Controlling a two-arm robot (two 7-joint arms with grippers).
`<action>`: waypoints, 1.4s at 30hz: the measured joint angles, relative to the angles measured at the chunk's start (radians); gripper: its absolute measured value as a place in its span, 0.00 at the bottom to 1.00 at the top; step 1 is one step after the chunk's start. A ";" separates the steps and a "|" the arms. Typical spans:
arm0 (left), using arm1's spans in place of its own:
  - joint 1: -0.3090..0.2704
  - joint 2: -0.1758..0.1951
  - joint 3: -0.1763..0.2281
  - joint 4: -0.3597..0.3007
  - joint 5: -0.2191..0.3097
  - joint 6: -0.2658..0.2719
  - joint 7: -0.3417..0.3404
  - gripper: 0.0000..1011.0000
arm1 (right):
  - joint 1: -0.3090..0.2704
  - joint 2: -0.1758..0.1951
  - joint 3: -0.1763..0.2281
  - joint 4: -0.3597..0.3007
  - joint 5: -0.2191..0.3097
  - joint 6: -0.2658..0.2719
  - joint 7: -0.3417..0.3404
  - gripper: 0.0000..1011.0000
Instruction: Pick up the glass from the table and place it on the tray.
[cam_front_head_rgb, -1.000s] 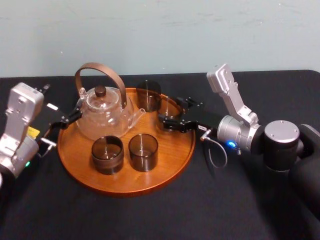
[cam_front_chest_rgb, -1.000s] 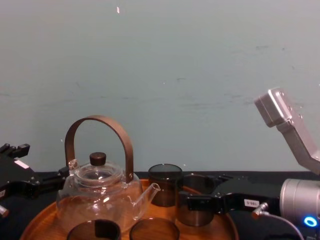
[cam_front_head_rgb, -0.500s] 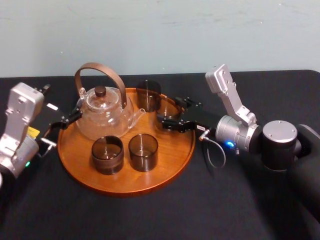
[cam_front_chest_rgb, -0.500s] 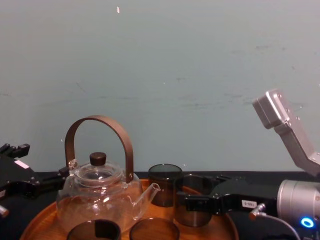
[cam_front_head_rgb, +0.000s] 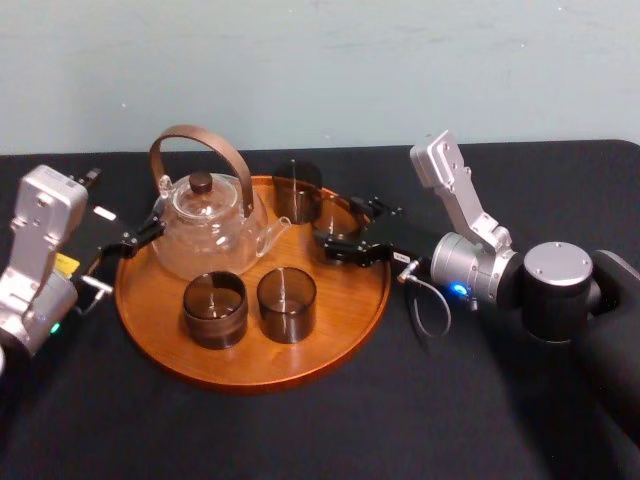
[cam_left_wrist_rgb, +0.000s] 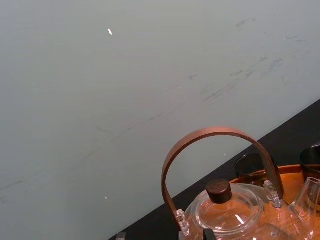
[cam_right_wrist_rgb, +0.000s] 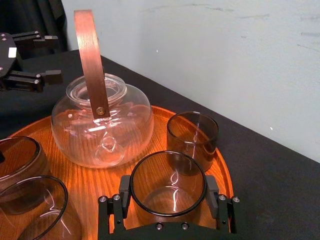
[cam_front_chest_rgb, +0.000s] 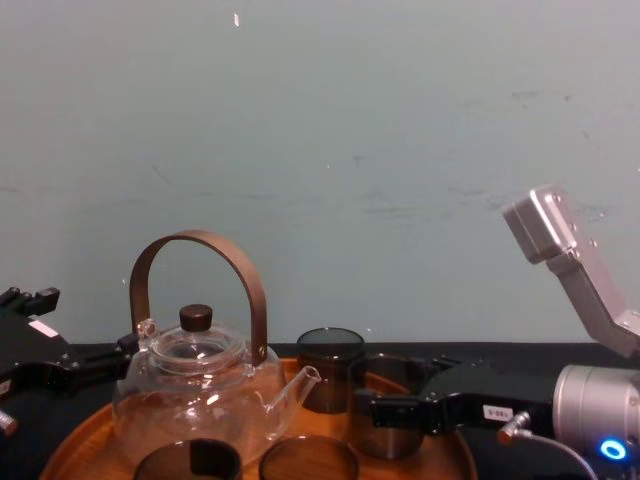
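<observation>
Right wrist view: right gripper (cam_right_wrist_rgb: 168, 196), fingers closed on the glass (cam_right_wrist_rgb: 170, 175), over the tray (cam_right_wrist_rgb: 226, 176) near its right rim, just beside a second glass (cam_right_wrist_rgb: 192, 137). Whether the base touches wood cannot be told. Best practice: seat it flat, part the fingers evenly, then draw straight back. Left gripper (cam_front_head_rgb: 118, 262) idles with fingers apart at the tray's left.

Lab bench: black table (cam_front_head_rgb: 300, 430), bare wall (cam_front_head_rgb: 320, 60)
</observation>
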 joint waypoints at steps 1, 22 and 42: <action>0.000 0.000 0.000 0.000 0.000 0.000 0.000 0.99 | 0.000 0.000 0.000 0.001 -0.001 0.000 0.000 0.89; 0.000 0.000 0.000 0.000 0.000 0.000 0.000 0.99 | 0.000 -0.001 -0.001 0.001 -0.003 -0.001 -0.003 0.99; 0.000 0.000 0.000 0.000 0.000 0.000 0.000 0.99 | -0.027 0.016 0.013 -0.050 0.016 0.001 0.003 0.99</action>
